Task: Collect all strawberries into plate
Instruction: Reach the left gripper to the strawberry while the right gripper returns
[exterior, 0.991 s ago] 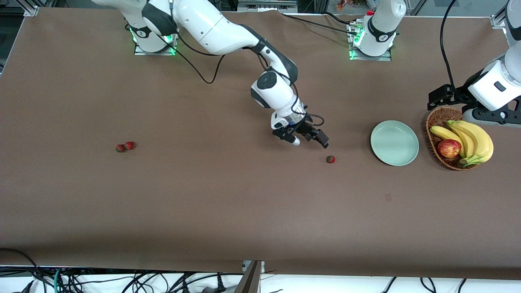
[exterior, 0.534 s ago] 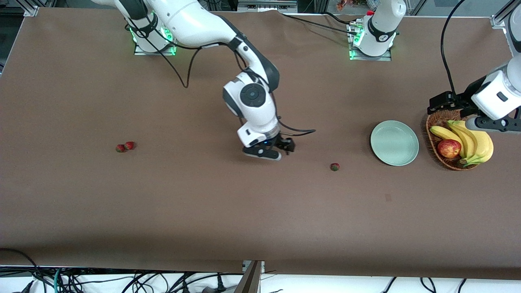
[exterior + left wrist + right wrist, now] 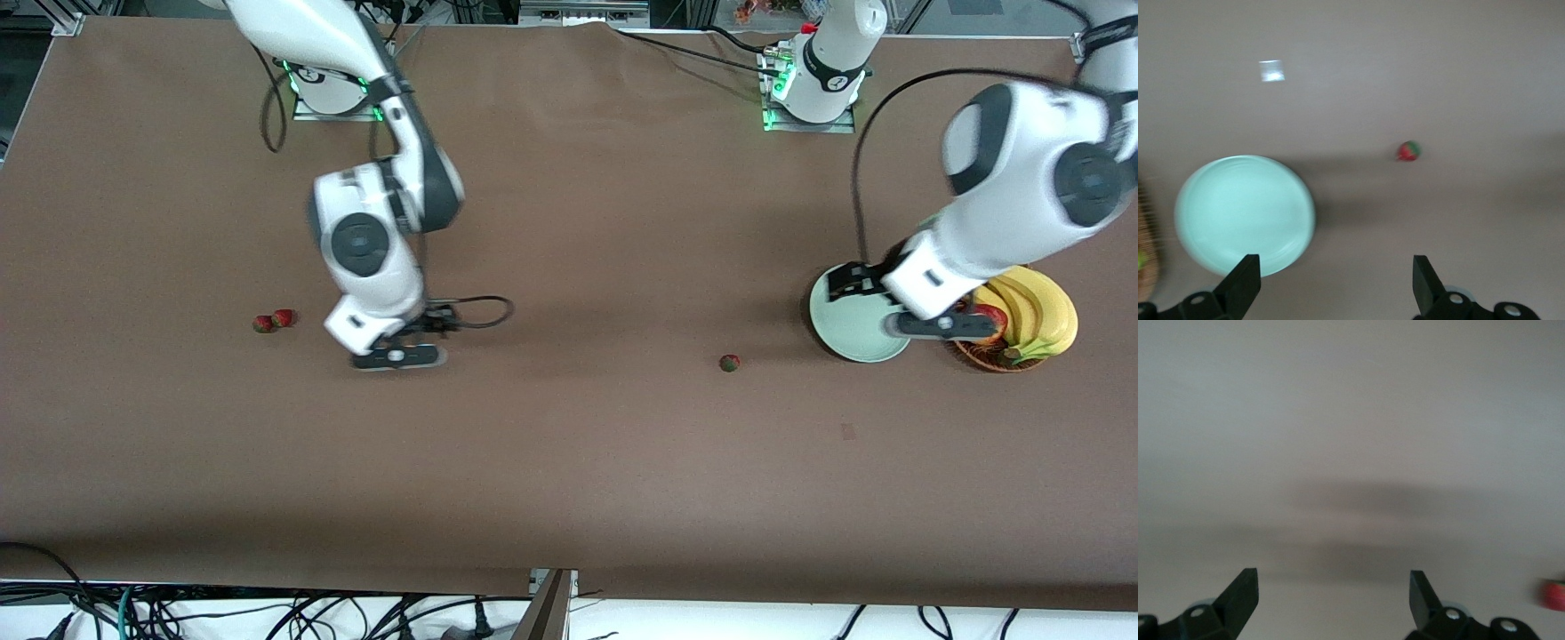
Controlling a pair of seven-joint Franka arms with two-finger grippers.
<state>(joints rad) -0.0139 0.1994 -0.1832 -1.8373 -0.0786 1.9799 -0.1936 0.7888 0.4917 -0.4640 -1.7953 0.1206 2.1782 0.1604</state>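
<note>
We start at the right arm's end of the table, where a pair of strawberries [image 3: 273, 320] sits touching, well apart from the plate [image 3: 849, 333]. The right gripper [image 3: 397, 356] hangs over bare cloth just beside that pair, on the plate's side of them, its arm folded steeply down from the base with the wrist pointing at the table. Its wrist view shows both fingers [image 3: 1238, 590] spread wide with nothing between them, and a sliver of red at the picture's edge.

Toward the plate, the lone strawberry [image 3: 729, 362] lies near the rim, a touch nearer the front camera than the plate's centre. None of the three is in the dish yet, so we judge this the approach stage on both ends.

The left gripper [image 3: 920, 322] is over the plate's rim by the wicker basket [image 3: 1000, 360], forearm angled down, fingers [image 3: 1241, 280] wide apart and empty. Next, we reckon each gripper must centre over its berry, drop low and close gently on so small a target.
</note>
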